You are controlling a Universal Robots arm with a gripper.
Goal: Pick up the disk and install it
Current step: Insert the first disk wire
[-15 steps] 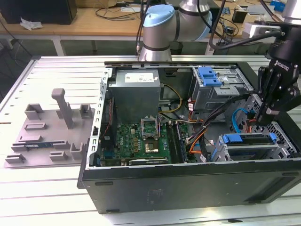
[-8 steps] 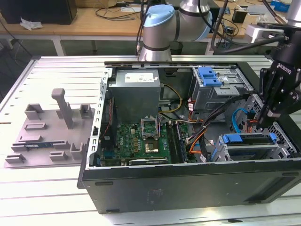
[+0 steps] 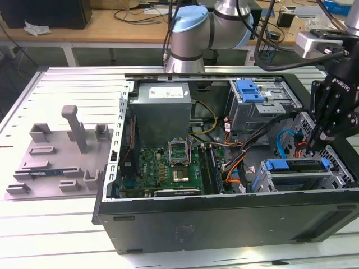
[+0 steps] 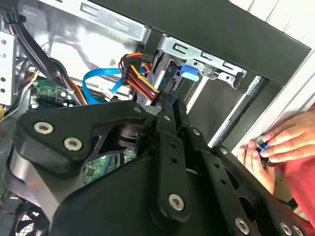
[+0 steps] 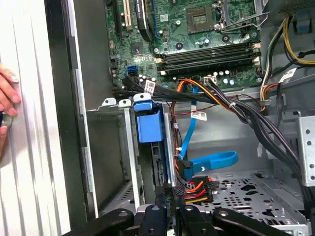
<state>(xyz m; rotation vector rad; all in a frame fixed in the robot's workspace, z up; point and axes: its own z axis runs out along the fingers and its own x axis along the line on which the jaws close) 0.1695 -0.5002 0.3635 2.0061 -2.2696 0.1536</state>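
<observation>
The disk (image 3: 296,166) lies slotted in the metal drive cage (image 3: 328,178) at the case's corner, on the exterior view's right, with its blue carrier rail showing. My gripper (image 3: 315,144) reaches down into the case beside that cage, at the disk's cable end. Both wrist views show the disk edge-on with its blue tab (image 5: 147,123) (image 4: 188,73). The black fingers (image 5: 166,210) stand nearly closed next to a red, yellow and orange power plug (image 5: 196,189). My gripper (image 4: 172,101) (image 5: 173,197) is nearly shut with a small gap, and whether its tips touch the disk is hidden.
The open computer case (image 3: 224,213) holds a motherboard (image 3: 168,165), a grey power supply (image 3: 162,106), a second cage with a blue carrier (image 3: 249,89) and loose cables (image 5: 211,160). A person's hand (image 4: 278,145) rests outside the case wall. A grey fixture plate (image 3: 61,151) lies on the exterior view's left.
</observation>
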